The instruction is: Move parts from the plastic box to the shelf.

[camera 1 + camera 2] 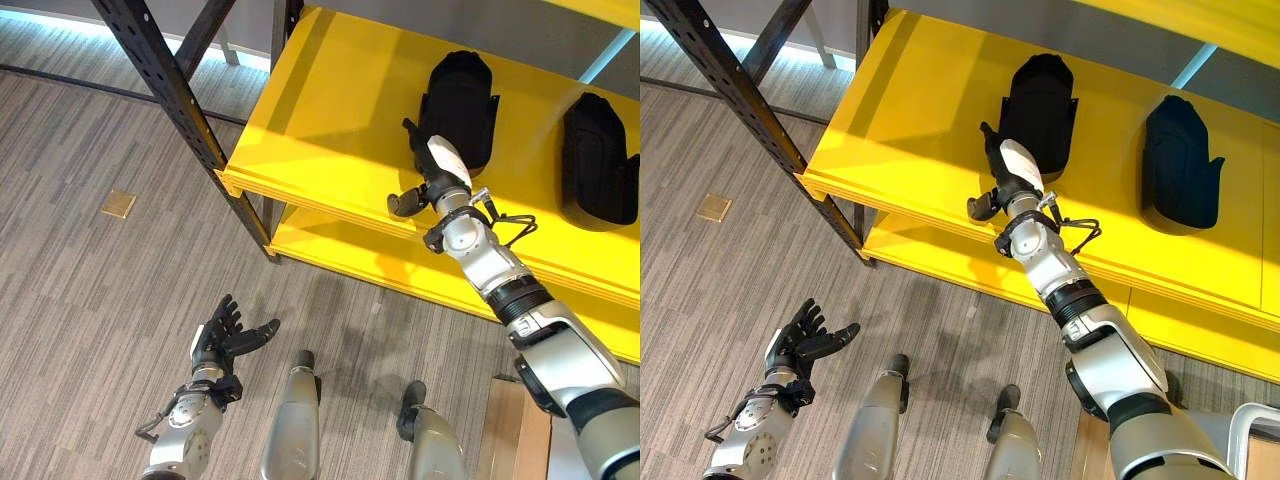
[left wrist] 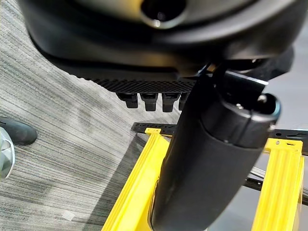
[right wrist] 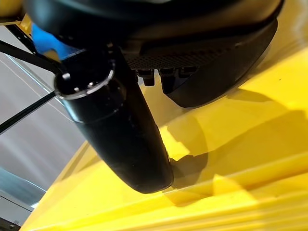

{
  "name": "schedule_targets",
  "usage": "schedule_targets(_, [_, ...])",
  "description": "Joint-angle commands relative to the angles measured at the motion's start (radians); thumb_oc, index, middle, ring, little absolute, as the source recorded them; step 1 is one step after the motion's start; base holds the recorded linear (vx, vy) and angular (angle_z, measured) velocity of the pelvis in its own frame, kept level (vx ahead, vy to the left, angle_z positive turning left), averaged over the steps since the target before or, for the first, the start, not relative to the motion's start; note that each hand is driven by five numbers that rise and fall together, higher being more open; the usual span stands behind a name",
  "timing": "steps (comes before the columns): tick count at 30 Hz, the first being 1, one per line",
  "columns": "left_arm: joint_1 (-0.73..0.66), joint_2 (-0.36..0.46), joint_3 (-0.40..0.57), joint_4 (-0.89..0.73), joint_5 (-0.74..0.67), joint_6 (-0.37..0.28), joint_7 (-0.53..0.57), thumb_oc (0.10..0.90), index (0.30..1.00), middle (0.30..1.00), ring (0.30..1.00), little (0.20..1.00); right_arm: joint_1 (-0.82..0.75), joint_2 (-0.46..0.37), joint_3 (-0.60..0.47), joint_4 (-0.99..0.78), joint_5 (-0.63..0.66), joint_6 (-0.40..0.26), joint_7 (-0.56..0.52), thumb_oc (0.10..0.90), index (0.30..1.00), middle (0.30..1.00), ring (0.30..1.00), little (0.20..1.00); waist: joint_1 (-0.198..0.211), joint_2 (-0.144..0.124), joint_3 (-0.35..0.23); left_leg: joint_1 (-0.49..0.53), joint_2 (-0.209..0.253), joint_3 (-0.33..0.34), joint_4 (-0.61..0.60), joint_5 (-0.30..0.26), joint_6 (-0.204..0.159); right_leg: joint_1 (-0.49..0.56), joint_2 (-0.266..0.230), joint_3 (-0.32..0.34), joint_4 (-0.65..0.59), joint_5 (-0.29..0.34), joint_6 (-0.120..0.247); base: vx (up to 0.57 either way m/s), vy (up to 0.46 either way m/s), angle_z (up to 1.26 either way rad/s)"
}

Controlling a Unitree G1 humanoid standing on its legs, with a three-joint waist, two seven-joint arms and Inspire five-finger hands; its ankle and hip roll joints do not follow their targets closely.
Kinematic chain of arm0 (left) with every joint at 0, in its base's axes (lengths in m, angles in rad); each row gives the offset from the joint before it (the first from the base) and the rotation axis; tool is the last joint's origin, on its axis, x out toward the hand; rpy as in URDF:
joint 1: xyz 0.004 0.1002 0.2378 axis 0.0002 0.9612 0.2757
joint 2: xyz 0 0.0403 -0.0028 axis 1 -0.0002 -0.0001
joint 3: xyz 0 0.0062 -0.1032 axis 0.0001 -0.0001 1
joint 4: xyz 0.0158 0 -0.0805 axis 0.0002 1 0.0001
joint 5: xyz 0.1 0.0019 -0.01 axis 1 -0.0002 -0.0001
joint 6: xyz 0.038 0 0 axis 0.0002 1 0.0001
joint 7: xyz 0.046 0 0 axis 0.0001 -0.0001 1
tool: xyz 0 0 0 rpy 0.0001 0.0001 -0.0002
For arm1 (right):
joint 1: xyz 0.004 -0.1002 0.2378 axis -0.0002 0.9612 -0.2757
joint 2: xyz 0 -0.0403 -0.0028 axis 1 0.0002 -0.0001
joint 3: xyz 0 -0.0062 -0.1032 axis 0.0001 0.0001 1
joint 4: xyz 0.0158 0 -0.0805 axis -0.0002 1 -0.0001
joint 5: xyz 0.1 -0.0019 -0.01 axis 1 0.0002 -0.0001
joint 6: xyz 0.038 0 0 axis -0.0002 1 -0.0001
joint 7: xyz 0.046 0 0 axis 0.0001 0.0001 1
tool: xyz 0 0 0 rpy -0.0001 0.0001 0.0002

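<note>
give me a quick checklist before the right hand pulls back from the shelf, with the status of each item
1. Nearer black part lies flat on the yellow shelf: ok.
2. Right hand is free of that part: cannot tell, fingers hidden against it.
3. Second black part lies clear of the arm's way back: ok.
4. Left hand is open, holding nothing, low over the floor: ok.
5. Shelf post is away from the right arm: ok.

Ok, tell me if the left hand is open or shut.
Open: the left hand hangs over the floor with fingers spread and straight, holding nothing.
</note>
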Motion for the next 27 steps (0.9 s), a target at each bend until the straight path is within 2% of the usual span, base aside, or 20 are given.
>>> schedule_targets(1, [0.007, 0.089, 0.005, -0.069, 0.004, -0.082, 0.004, 0.900, 1.000, 1.000, 1.000, 1.000, -0.064, 0.022, -0.031, -0.041, 0.028, -0.061, -0.016, 0.900, 1.000, 1.000, 1.000, 1.000, 0.026, -0.022, -0.058, -0.035, 0.042, -0.050, 0.014, -0.034, 0.003, 0.123, -0.057, 0.024, -0.023, -0.011, 0.042, 0.00, 0.000, 0.00])
schedule_targets(17, [0.008, 0.086, 0.007, -0.067, 0.007, -0.082, 0.009, 0.900, 1.000, 1.000, 1.000, 1.000, -0.068, 0.023, -0.026, -0.048, 0.026, -0.063, -0.018, 0.900, 1.000, 1.000, 1.000, 1.000, 0.024, -0.023, -0.063, -0.034, 0.042, -0.048, 0.022, -0.039, 0.004, 0.124, -0.057, 0.027, -0.024, -0.011, 0.043, 0.00, 0.000, 0.00])
schedule_targets(27, [-0.009, 0.092, -0.008, -0.050, 0.010, -0.078, 0.004, 0.900, 1.000, 1.000, 1.000, 1.000, -0.136, -0.002, -0.029, -0.082, 0.019, -0.067, -0.033, 0.900, 1.000, 1.000, 1.000, 1.000, 0.020, -0.028, -0.075, -0.025, 0.050, -0.043, 0.022, -0.042, 0.001, 0.122, -0.054, 0.032, -0.024, -0.014, 0.044, 0.00, 0.000, 0.00])
